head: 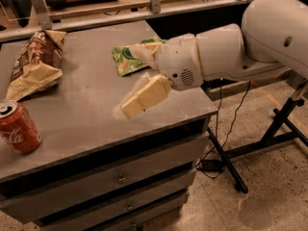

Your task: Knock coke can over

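The claw, fingers apart, hangs over the middle of the grey worktop, partly hiding a green bag, well apart from the upright can at the front-left edge, with a brown bag behind the can and drawers below.

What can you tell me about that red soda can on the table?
The coke can is a small red metal can with white script and a silver top. It stands upright near the table's front left corner, touching only the tabletop. The gripper hovers over mid-table, apart from it.
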